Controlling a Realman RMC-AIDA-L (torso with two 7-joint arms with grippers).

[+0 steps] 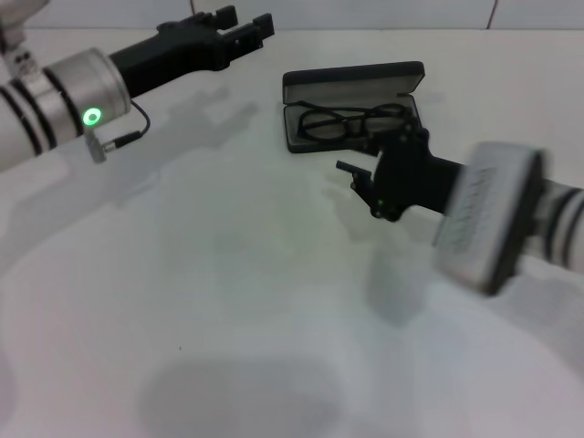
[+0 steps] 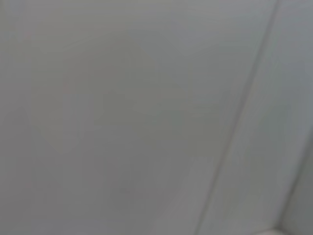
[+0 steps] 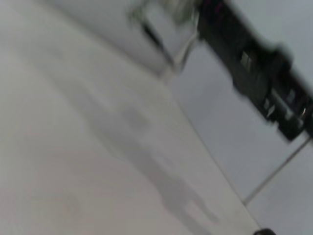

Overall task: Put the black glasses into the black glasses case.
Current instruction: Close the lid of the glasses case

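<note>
The black glasses case point(image 1: 352, 80) lies open at the far middle-right of the white table, its lid standing up behind. The black glasses point(image 1: 350, 122) lie inside it on the grey lining. My right gripper point(image 1: 358, 189) is just in front of the case's near right corner. It points left, it is blurred by motion, and its fingers are apart and empty. My left gripper point(image 1: 245, 25) hangs raised at the far left, apart from the case, open and empty. It also shows far off in the right wrist view point(image 3: 254, 63). The left wrist view shows only a blank surface.
The white table point(image 1: 237, 274) carries nothing else that shows. A white wall with a seam point(image 2: 244, 107) stands behind it. The left arm's cable and plug point(image 1: 123, 140) hang under its wrist.
</note>
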